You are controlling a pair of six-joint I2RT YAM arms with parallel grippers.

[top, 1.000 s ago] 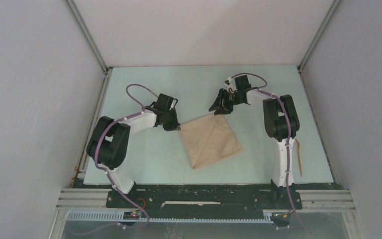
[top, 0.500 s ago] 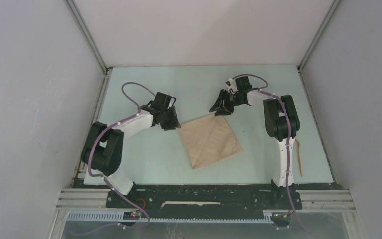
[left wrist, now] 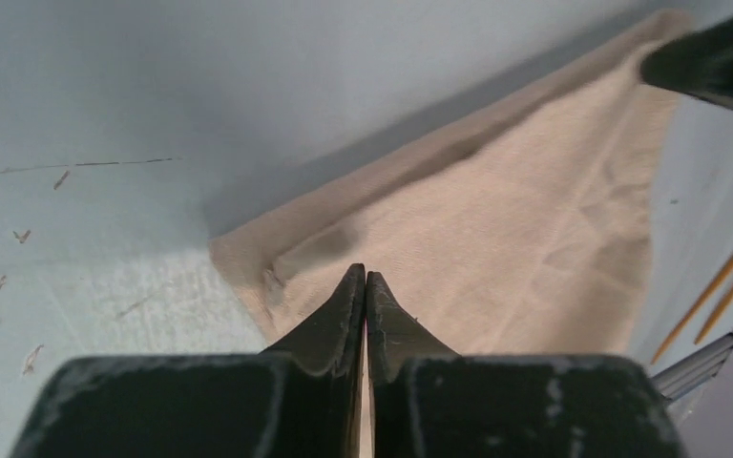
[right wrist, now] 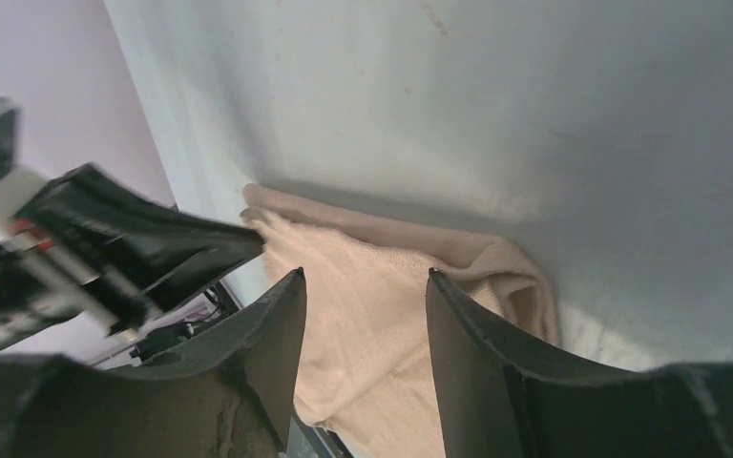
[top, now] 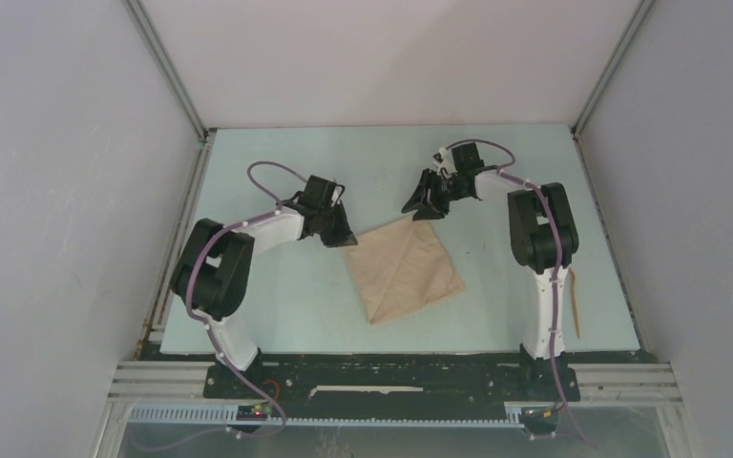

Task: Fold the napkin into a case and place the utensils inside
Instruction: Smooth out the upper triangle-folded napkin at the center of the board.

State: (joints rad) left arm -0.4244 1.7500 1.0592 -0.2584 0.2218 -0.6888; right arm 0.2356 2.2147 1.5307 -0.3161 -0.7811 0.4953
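Beige-tan cloth, the napkin (top: 404, 270), lies flat near the middle of the pale green bench (top: 277, 305). It is a square turned like a diamond, with one corner toward the far wall and one toward the arm bases, and a faint crease runs across its face. It has not yet taken the narrow shape of a case. The left end effector (top: 344, 236) is at the napkin's left corner. In the left wrist view its two black fingers are pressed together, tip to tip, with the points low over the cloth just inside that corner. I cannot tell whether any fabric is pinched between them. The corner there looks slightly rumpled, and the far edge shows a doubled layer. The right end effector (top: 423, 205) is at the napkin's far corner, tilted down toward it. In the right wrist view its fingers stand apart, with the cloth showing in the gap between them and nothing gripped. Its tips look to be above the fabric rather than on it. The utensils (top: 575, 303), two thin orange-brown sticks, lie side by side near the right edge of the bench. They are just beside the right arm's upright link and well apart from the napkin.
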